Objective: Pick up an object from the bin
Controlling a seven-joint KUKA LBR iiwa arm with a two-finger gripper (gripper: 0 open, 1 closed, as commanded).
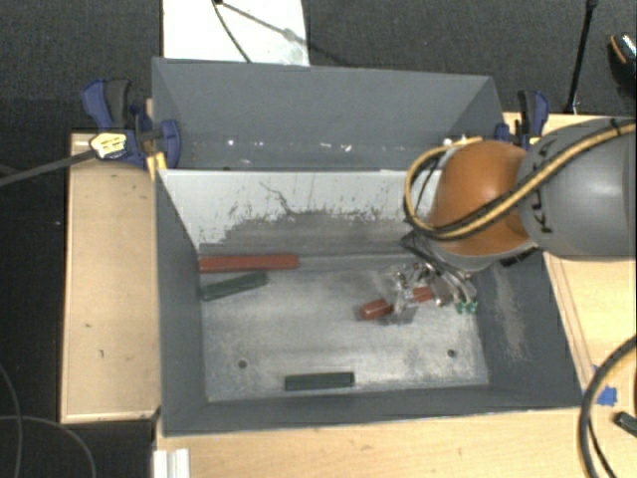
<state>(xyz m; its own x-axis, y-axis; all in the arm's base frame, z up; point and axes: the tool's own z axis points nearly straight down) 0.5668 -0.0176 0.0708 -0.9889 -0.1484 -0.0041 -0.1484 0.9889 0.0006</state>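
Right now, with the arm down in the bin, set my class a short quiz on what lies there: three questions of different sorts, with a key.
1. True or false: the gripper stands over the dark green bar near the front wall of the bin.
2. How many dark green bars lie in the bin?
3. Which thing lies nearest the gripper? A. the long red-brown bar; B. the small red-brown piece; C. the dark green bar at the left.
Key: 1 false; 2 two; 3 B.
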